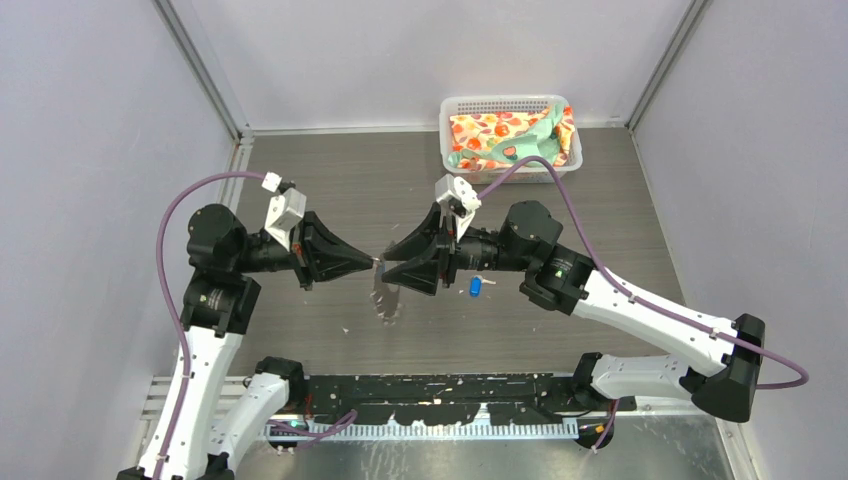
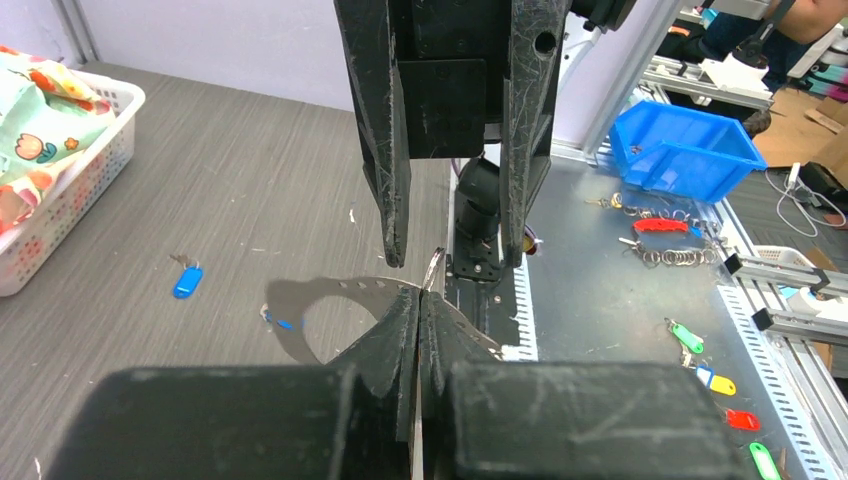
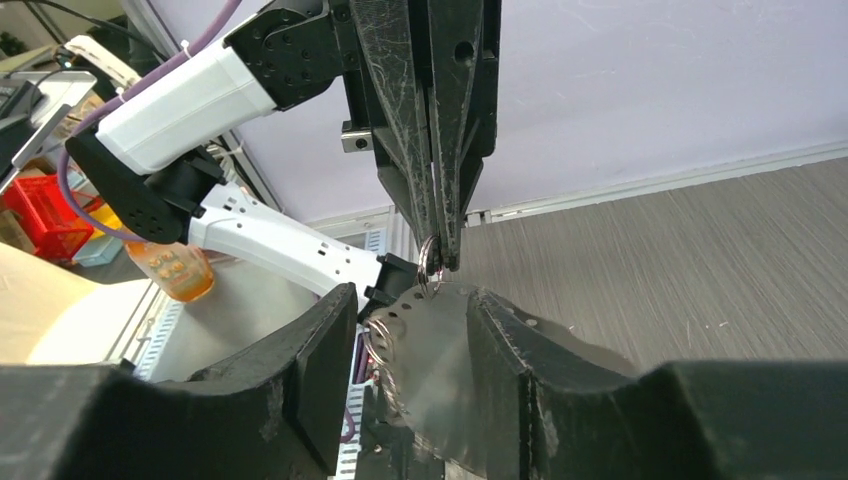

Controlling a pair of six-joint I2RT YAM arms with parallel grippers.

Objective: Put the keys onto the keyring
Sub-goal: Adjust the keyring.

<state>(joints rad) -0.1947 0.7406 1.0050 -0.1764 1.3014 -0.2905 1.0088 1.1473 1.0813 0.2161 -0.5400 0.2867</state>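
There is one keyring [image 2: 340, 291], hanging in the air over the middle of the grey surface [image 1: 330, 190], between the tips of the two arms. It is silvery metal: a small wire loop at the top and, below it, a broad curved band punched with a row of small holes along its edge. The left fingers [image 3: 410, 150] are pressed together and pinch the small loop at their very tips, so the band hangs down from them. The right fingers [image 2: 385, 150] are spread, one on each side of the keyring's top; whether they touch the band cannot be told. Two keys show at the grey surface, both with bright blue heads. One key [image 1: 475, 286] lies flat on the surface just beside the right arm's wrist, apart from the keyring. The second key [image 2: 285, 322] shows only as a thin blue sliver with a bit of silver, just under the band's curve; it is too small to tell whether it hangs from the keyring or lies beneath it. One white basket [image 1: 500, 101] stands at the far edge, holding a patterned cloth [image 1: 500, 135].
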